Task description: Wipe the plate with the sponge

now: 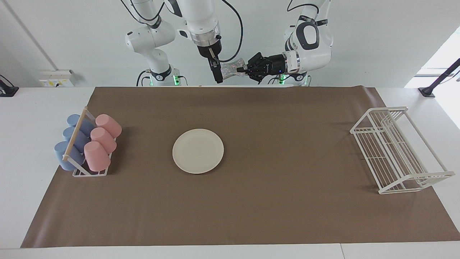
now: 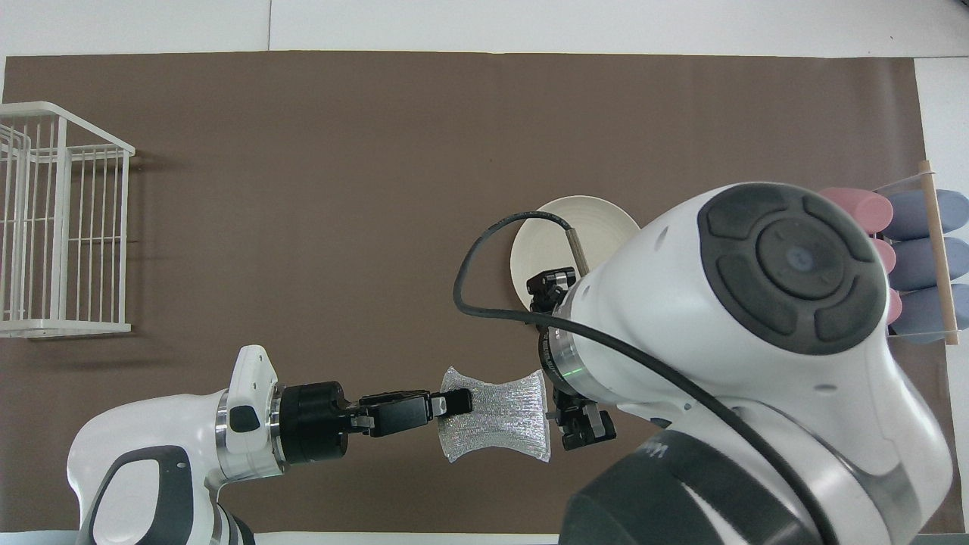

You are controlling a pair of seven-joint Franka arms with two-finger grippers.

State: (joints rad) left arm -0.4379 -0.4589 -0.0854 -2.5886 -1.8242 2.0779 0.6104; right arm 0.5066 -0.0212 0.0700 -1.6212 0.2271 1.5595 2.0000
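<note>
The sponge is gripped at one end by the left gripper with the open right gripper at the other, above the table's robot-side edge; the plate lies mid-table.

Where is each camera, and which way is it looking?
Facing view: high across the table, looking at both robots; parts of the arms show, plate on the mat, sponge between the left tool and right tool.
Overhead view: above the robots, looking down and forward; the arms come in from below.
Both show: plate, sponge, cup rack, white wire rack.
</note>
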